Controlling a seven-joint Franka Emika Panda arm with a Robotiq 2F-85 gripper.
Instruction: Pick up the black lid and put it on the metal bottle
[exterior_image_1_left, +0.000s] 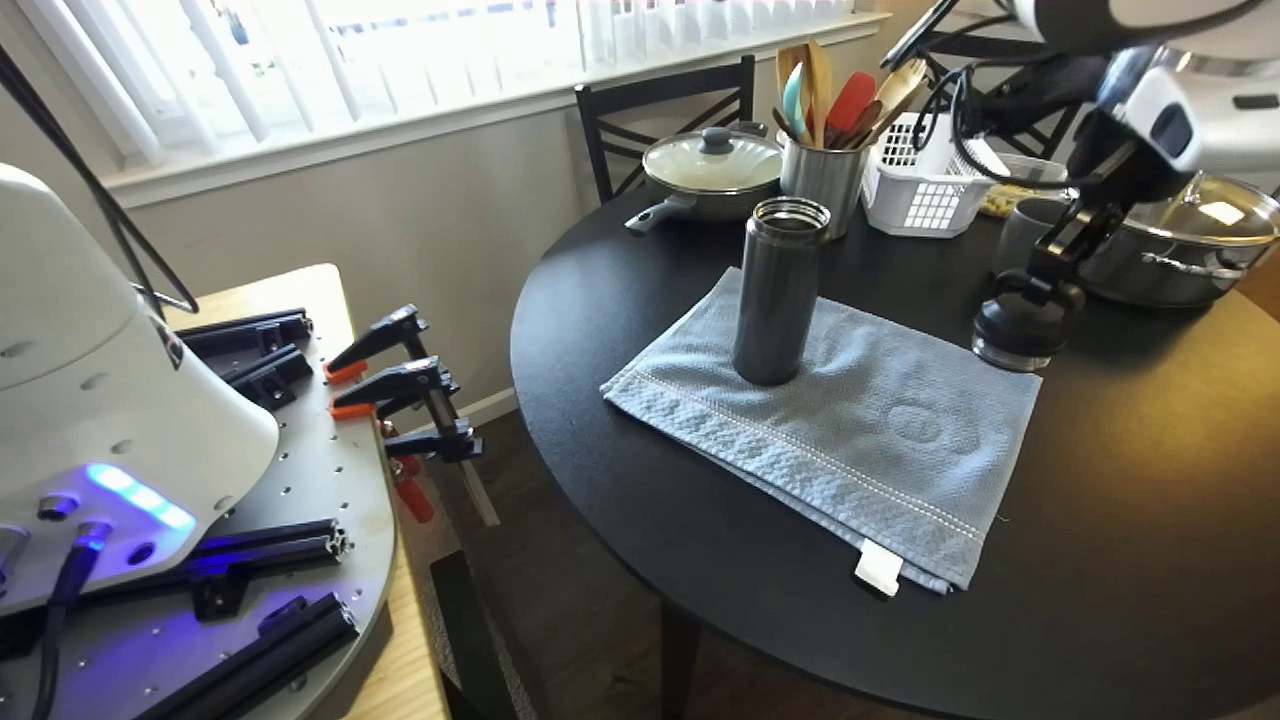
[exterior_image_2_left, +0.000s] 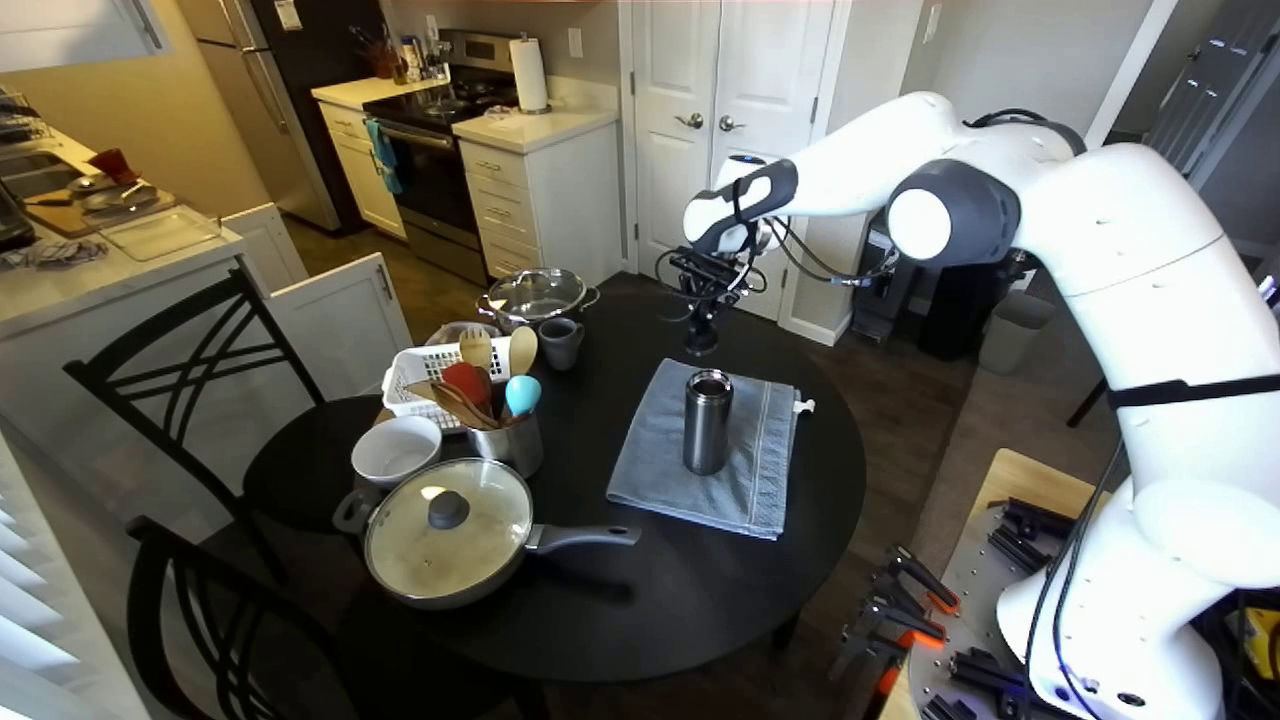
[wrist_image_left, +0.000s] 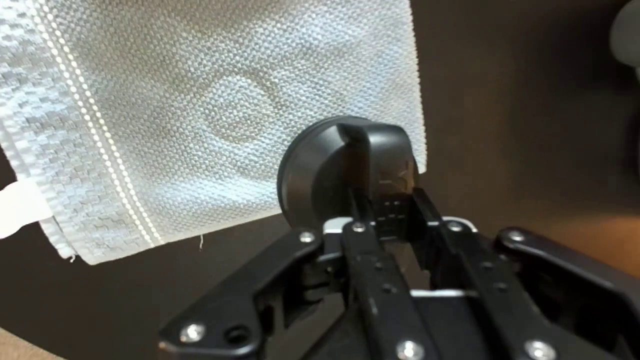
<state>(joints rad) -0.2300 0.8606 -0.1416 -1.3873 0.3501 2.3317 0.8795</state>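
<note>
One folded blue-grey cloth towel (exterior_image_1_left: 850, 390) lies under the tall, slim, dark grey metal bottle (exterior_image_1_left: 778, 300), which stands upright with its threaded mouth (exterior_image_1_left: 790, 213) uncovered. Near the bottle hangs the small domed black lid (wrist_image_left: 320, 165), raised clear of the towel as far as I can judge. The black metal tool (wrist_image_left: 391, 205) has it: the jaws stand narrow, pressing both sides of the lid's raised loop (wrist_image_left: 390, 155). That lid looks like hard plastic, so I'd guess it light, stiff, not fragile and rather slick. The loop is the place to grip, pinched squarely in the middle; the smooth dome would likely slide out of flat jaws, and an off-centre hold may let it tip.

So, one bottle, one lid, one towel close in. Farther from the bottle on the round black table (exterior_image_1_left: 1130, 580) I count one brushed-steel utensil canister (exterior_image_1_left: 822, 185), too crowded to number its contents; one shallow grey frying pan (exterior_image_1_left: 730, 203) with one glass cover (exterior_image_1_left: 700, 170); one tapered grey mug (exterior_image_2_left: 560, 348); one white plastic slatted basket (exterior_image_1_left: 915, 205); one wide steel pot (exterior_image_1_left: 1140, 275). Past those, one round white bowl (exterior_image_2_left: 390, 455).
</note>
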